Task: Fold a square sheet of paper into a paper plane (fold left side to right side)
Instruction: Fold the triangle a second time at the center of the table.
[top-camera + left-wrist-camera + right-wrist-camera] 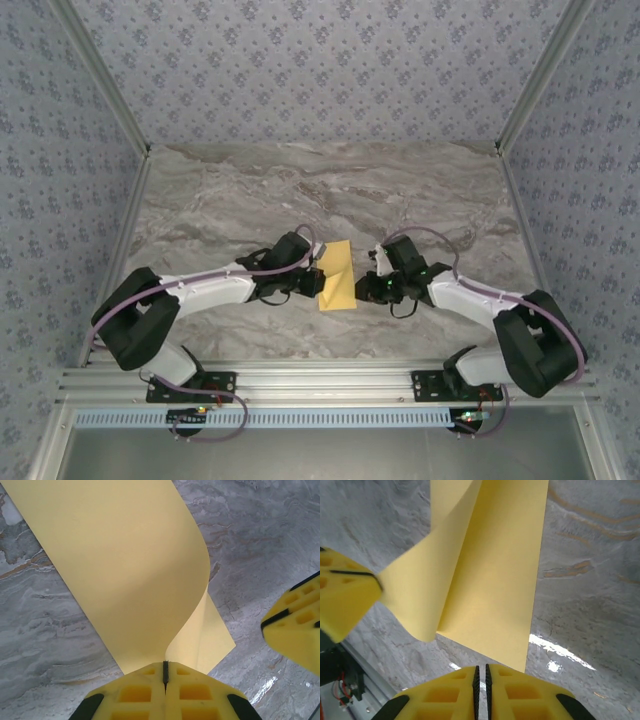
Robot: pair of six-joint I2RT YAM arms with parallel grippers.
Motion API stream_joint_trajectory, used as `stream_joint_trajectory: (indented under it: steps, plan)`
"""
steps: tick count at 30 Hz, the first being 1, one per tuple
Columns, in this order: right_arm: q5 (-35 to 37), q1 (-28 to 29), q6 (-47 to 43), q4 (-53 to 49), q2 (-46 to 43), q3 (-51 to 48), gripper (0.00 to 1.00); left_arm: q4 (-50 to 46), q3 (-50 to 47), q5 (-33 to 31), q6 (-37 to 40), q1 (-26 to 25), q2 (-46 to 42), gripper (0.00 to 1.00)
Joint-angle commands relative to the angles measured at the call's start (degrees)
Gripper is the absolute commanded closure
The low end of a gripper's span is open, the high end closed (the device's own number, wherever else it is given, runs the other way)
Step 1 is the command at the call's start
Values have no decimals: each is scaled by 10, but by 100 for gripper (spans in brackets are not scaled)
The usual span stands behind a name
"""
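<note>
No text or labels legible, as far as visible

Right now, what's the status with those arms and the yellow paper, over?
Left gripper shut on the square sheet of paper, edge lifted, curling over. Right gripper slightly open beside the sheet. Nothing seen in the way.

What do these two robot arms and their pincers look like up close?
The left arm and right arm alike have black joints and white links. A lilac cable runs along each. Their fingers are yellow blocks with square recesses and black trim.
</note>
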Motion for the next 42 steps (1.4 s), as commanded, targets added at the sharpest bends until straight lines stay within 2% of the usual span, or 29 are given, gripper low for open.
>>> stream_joint_trajectory:
  steps: [1, 42]
  plan:
    - [39, 14, 7, 2, 21, 5, 88, 2, 4, 14, 19, 7, -9, 100]
    - [64, 38, -29, -87, 117, 52, 87, 14, 41, -17, 44, 24, 71, 100]
